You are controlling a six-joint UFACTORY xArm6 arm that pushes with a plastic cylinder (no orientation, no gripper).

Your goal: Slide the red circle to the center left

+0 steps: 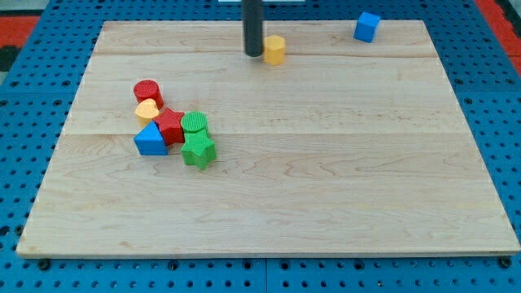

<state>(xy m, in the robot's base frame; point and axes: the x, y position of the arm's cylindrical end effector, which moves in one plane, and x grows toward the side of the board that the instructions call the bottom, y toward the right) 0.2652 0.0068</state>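
I read no writing or brand marks anywhere on the wooden board or the blocks. There is no gripper on this rig, only the dark rod, so nothing opens or closes; my tip rests on the board near the view's top edge, just left of the yellow hexagon block and about touching it. The red circle sits at the view's left, at the top of a tight cluster, well apart from my tip. Just below it lies a small yellow heart-like block, then a red star-like block, a blue triangle, a green circle and a green star-like block. A blue cube stands near the view's top right edge. The board is open across the view's centre, right and bottom, with some room left of the red circle before the edge.
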